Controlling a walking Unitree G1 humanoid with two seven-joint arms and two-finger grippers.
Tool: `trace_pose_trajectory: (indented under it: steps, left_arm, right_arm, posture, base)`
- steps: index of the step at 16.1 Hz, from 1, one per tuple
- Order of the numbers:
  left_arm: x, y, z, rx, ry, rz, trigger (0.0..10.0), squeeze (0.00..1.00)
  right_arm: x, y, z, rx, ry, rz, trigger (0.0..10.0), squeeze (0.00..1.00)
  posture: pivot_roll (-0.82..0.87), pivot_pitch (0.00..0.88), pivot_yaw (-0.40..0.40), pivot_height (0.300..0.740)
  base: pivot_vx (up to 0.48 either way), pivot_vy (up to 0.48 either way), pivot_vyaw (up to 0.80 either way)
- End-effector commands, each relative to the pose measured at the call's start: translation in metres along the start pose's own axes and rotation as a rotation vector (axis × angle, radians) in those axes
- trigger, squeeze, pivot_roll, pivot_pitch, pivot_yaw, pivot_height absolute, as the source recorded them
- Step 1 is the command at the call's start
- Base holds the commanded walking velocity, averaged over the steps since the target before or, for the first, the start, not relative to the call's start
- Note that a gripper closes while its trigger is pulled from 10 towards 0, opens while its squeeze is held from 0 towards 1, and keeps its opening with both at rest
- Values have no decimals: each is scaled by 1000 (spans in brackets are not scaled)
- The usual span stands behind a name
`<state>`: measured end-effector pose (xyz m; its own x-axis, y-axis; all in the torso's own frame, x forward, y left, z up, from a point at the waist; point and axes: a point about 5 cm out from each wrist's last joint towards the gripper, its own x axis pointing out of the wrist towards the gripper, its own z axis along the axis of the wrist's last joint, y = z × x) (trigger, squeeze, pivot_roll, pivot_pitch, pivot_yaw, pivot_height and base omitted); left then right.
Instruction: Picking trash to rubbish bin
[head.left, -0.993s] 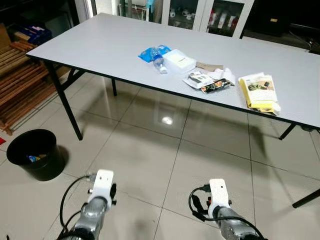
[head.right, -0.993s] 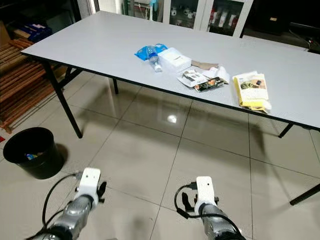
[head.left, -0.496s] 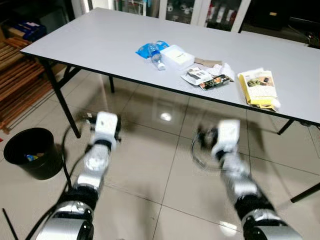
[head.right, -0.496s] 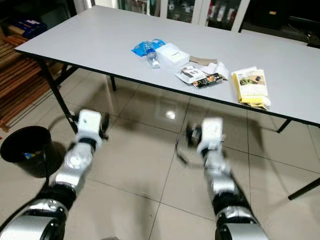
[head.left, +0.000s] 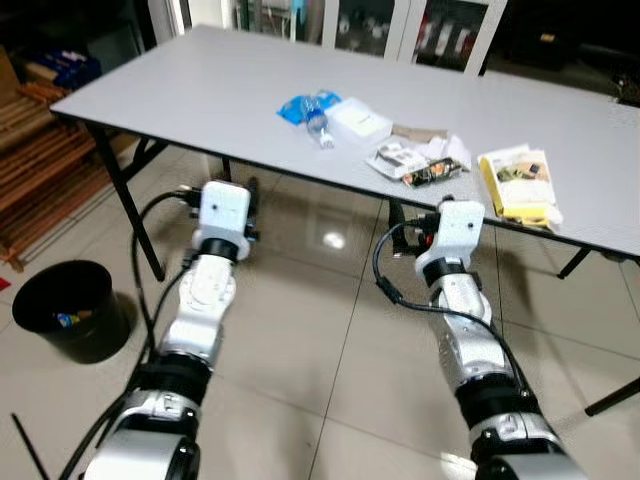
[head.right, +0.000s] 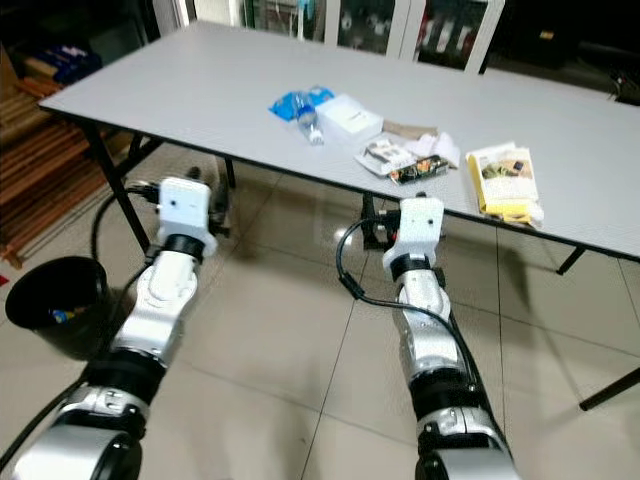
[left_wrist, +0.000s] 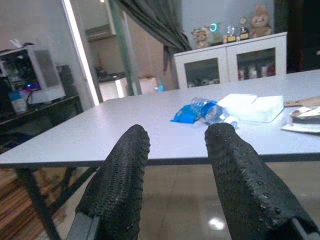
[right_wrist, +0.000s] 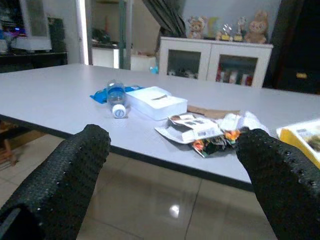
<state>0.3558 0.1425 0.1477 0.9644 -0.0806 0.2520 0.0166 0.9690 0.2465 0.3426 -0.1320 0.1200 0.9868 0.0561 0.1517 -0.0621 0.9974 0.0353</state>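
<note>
Now both arms are raised from down by the floor to table-edge height. Left gripper has its fingers spread with a gap, right gripper spread wider; both hold nothing. Trash lies untouched on the table: bottle, white box, wrappers. Bin stands on the floor, well left. Reach is just starting, I judge.

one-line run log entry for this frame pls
phase: approach | left gripper: open, raised before table | right gripper: open, facing wrappers | bottle untouched | bin on floor, robot's left
</note>
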Motion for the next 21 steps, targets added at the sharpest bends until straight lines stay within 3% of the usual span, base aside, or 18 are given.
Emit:
trace_pose_trajectory:
  steps: [1, 6, 21]
  left_arm:
    - [1, -7, 4, 10, -7, -30, 10000, 0]
    - [-1, -4, 2, 16, 17, -36, 10000, 0]
    - [-3, -8, 3, 10, 43, -73, 10000, 0]
  right_arm:
    - [1, 3, 3, 5, 8, -1, 10000, 0]
    - [2, 5, 5, 21, 19, 7, 10000, 0]
    - [4, 12, 7, 15, 39, 18, 10000, 0]
  posture:
    - [-8, 0, -75, 740]
    - [-2, 0, -74, 740]
    - [-3, 16, -74, 740]
  base:
    - [480, 0, -406]
    - [480, 0, -800]
    - [480, 0, 0]
